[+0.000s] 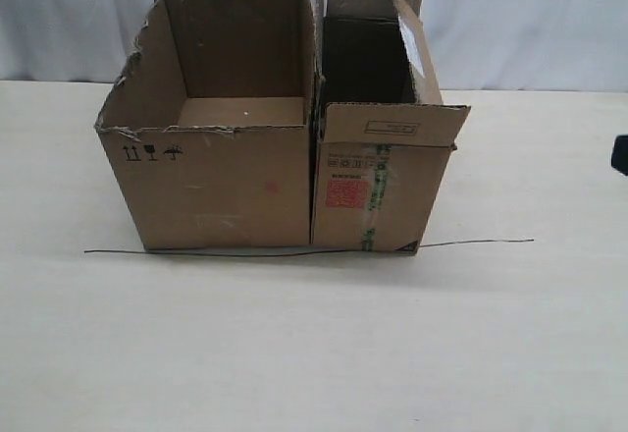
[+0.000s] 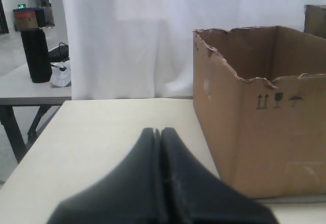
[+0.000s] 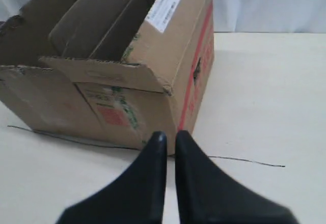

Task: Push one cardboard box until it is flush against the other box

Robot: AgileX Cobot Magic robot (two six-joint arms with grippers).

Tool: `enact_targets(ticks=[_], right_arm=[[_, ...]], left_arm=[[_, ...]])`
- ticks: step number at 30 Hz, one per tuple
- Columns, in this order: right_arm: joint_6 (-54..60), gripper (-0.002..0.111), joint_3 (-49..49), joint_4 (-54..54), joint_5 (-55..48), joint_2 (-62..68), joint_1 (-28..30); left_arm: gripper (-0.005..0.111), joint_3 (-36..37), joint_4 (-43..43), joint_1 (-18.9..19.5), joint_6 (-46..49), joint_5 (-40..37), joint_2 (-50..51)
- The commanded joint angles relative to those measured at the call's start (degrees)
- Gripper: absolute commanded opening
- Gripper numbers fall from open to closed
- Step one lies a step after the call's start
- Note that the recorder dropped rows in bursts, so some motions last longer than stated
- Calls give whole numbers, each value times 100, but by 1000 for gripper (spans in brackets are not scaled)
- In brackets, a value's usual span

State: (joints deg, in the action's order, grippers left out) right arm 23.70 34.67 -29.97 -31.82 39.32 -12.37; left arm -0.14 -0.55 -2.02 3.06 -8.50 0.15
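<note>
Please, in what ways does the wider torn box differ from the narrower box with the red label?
The wider box has ragged, torn top edges and no flaps; the narrower box keeps its flaps. The wider box's front bears small black handling symbols; the narrower box's front carries a red square label and green-printed tape. Both are open brown cardboard cartons side by side on the table.
</note>
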Motion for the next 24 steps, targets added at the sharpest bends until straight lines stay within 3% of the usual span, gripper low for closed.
enact_targets(ticks=[1,9,13,15,18,21,22,24], right_arm=[[-93,5,-315,-24,-457,-1042,-335],[127,5,-304,151,-748,-2464,-345],[81,5,-898,462,204,-2833,-381],[-361,5,-1375,1024,791,-2992,-369],[-2530,5,-2595,2821,1744,-3330,-369],[-2370,5,-3467,2917,2467,-3736,-369],[-2469,5,-3467,2903,1623,-3932,-369],[-2626,5,-3467,3144,1520,-3932,-358]], left_arm=[[0,14,6,0,-21,33,-15],[0,14,6,0,-21,23,-15],[0,14,6,0,-21,23,-15],[0,14,6,0,-21,23,-15],[0,14,6,0,-21,23,-15],[0,14,6,0,-21,23,-15],[0,14,6,0,-21,23,-15],[0,14,6,0,-21,23,-15]])
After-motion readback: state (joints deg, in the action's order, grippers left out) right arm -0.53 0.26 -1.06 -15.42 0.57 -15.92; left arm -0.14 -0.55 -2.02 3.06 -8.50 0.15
